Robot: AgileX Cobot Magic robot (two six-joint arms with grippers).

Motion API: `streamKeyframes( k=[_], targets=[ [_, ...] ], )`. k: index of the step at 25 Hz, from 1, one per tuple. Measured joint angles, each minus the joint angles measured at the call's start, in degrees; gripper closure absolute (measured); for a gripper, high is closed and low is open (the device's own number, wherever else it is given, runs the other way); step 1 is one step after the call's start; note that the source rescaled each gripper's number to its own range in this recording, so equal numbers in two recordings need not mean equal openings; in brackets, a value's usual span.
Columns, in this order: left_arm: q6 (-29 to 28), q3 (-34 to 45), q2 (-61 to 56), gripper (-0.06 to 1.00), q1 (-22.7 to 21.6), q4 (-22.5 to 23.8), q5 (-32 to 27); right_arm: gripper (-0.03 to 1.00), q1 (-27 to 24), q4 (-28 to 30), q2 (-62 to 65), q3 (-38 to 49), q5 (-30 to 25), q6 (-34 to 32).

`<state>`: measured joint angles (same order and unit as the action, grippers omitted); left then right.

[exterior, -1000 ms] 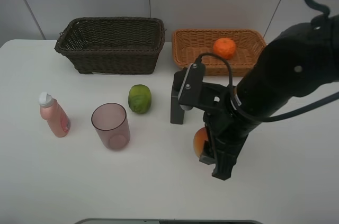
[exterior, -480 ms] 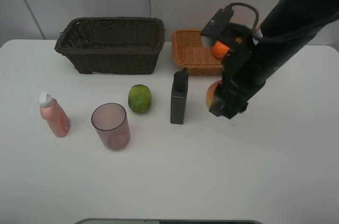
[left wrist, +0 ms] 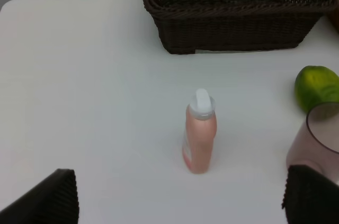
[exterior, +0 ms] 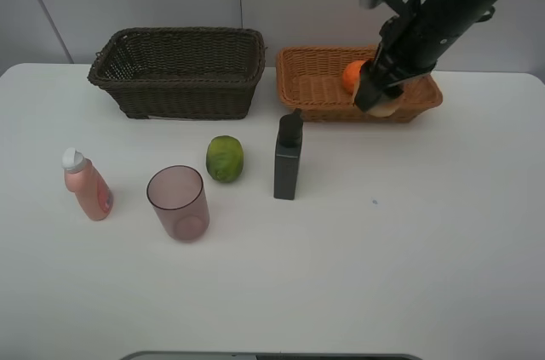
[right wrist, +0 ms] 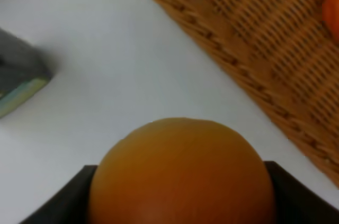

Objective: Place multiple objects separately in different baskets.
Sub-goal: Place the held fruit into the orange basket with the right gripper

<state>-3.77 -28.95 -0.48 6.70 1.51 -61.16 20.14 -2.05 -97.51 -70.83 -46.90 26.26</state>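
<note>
Right hand point(exterior: 375, 96) clamps the red-orange round fruit point(right wrist: 183, 173) over the front rim of the shallow orange-tan wicker basket point(exterior: 319, 111); released here, it could clip the rim and roll across the white table point(exterior: 426, 249).

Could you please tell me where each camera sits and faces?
Exterior high: above the table's near side, looking down toward the dark basket and tan basket; the right gripper shows.
Left wrist: on the left arm, facing the pink bottle and dark basket; left gripper's open fingers show.
Right wrist: on the right arm, facing the tan basket past the gripped red-orange fruit; fingers flank it.
Shared: exterior and left wrist both see the pink bottle.
</note>
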Motion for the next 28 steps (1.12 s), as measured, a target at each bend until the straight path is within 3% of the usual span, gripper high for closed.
streamKeyframes(
  k=[6,12,22,28],
  targets=[
    [0.00,0.00,0.00,-0.05,0.00,0.00,0.00,0.61,-5.33,-1.38,-7.50,-8.69,0.00,-0.32],
    [0.00,0.00,0.00,-0.05,0.00,0.00,0.00,0.61,-9.56,-2.65,-13.90,-15.62,0.76,-6.75],
    [0.00,0.00,0.00,-0.05,0.00,0.00,0.00,0.61,-13.26,-0.06,-19.05,-17.55,8.02,-20.90],
    [0.00,0.00,0.00,-0.05,0.00,0.00,0.00,0.61,-13.26,2.05,-22.09,-17.55,11.71,-22.63]
  ],
)
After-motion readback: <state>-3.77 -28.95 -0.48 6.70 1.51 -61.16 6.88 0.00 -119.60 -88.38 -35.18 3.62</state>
